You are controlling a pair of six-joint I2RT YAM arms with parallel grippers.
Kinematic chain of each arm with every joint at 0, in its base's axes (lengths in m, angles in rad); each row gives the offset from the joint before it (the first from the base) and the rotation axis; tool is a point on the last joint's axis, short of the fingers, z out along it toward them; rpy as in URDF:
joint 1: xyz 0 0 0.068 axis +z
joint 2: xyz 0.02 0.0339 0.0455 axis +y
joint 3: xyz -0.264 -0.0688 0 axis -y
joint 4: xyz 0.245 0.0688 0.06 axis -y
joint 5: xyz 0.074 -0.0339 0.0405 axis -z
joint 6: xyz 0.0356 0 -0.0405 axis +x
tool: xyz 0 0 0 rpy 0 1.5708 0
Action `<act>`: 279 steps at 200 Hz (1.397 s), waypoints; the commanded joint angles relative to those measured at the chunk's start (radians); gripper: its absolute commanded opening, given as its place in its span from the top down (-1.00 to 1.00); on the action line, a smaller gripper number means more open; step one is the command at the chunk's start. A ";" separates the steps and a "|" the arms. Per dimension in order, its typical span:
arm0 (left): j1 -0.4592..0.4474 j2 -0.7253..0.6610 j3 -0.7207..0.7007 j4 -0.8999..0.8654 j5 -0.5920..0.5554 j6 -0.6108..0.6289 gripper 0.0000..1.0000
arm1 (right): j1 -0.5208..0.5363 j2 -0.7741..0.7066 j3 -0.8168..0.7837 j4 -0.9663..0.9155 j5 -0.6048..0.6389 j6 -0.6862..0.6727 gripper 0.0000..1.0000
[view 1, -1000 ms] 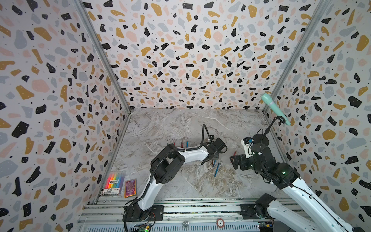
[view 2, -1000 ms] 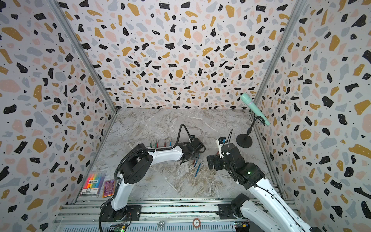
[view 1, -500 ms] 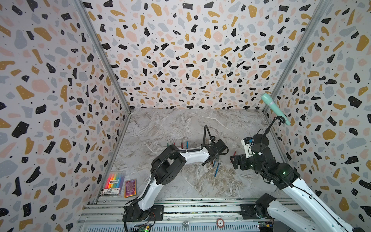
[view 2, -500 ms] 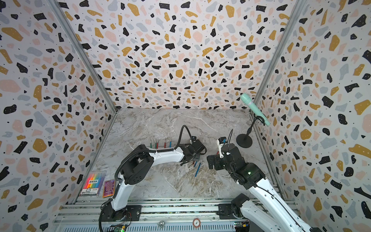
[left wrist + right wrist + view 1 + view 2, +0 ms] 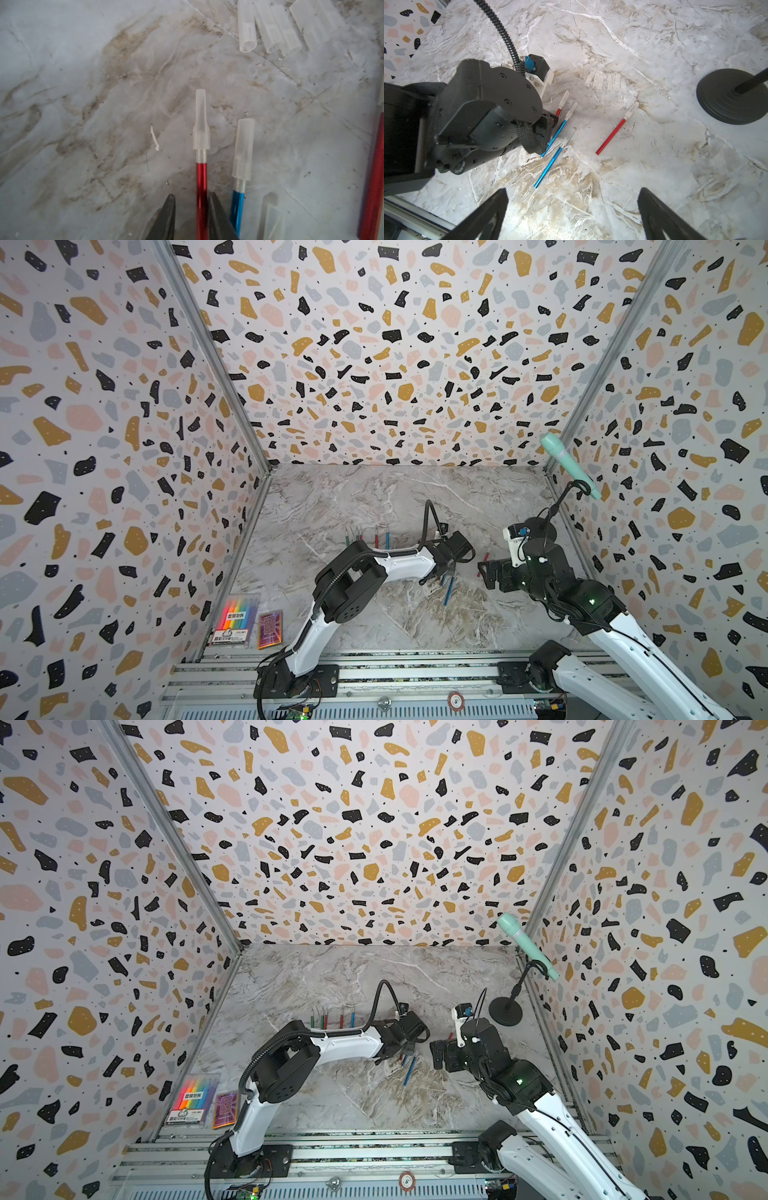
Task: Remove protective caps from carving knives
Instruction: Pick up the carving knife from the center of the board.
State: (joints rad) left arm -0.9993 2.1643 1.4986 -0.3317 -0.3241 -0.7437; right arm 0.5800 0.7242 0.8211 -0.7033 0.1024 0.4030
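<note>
In the left wrist view a red carving knife (image 5: 201, 187) lies between my left gripper's (image 5: 191, 196) jaws. Its shaft touches one finger (image 5: 213, 207); a gap remains on the other side, so the jaws are narrowly open. A clear cap (image 5: 201, 122) covers its tip. Beside it lies a blue knife (image 5: 236, 205), capped too (image 5: 243, 149). A second blue knife (image 5: 550, 164) and another red one (image 5: 612, 133) lie capped nearby. Several uncapped knives (image 5: 365, 537) lie in a row farther back. My right gripper (image 5: 573, 190) hovers wide open over bare table.
Several loose clear caps (image 5: 602, 82) lie in a row beyond the capped knives. A black microphone stand base (image 5: 733, 97) with a mint-green microphone (image 5: 569, 466) stands at the right wall. A rainbow pen pack (image 5: 235, 618) and a card (image 5: 270, 628) lie at the front left.
My left gripper's jaws have narrowed around the red knife while the arm stayed almost in place. The right arm has moved slightly to the right.
</note>
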 commanded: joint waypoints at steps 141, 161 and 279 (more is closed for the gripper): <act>-0.013 0.111 -0.103 -0.113 0.086 0.036 0.74 | -0.006 -0.017 0.006 -0.009 0.022 0.011 -0.98; -0.013 0.107 -0.108 -0.118 0.088 0.035 0.64 | -0.005 -0.016 0.006 -0.009 0.021 0.011 -0.98; -0.013 0.075 -0.170 -0.148 0.067 0.040 0.62 | -0.006 -0.018 0.006 -0.007 0.021 0.011 -0.98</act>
State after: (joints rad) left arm -1.0069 2.1426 1.4166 -0.2108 -0.3401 -0.7063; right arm 0.5770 0.7189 0.8211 -0.7036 0.1059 0.4034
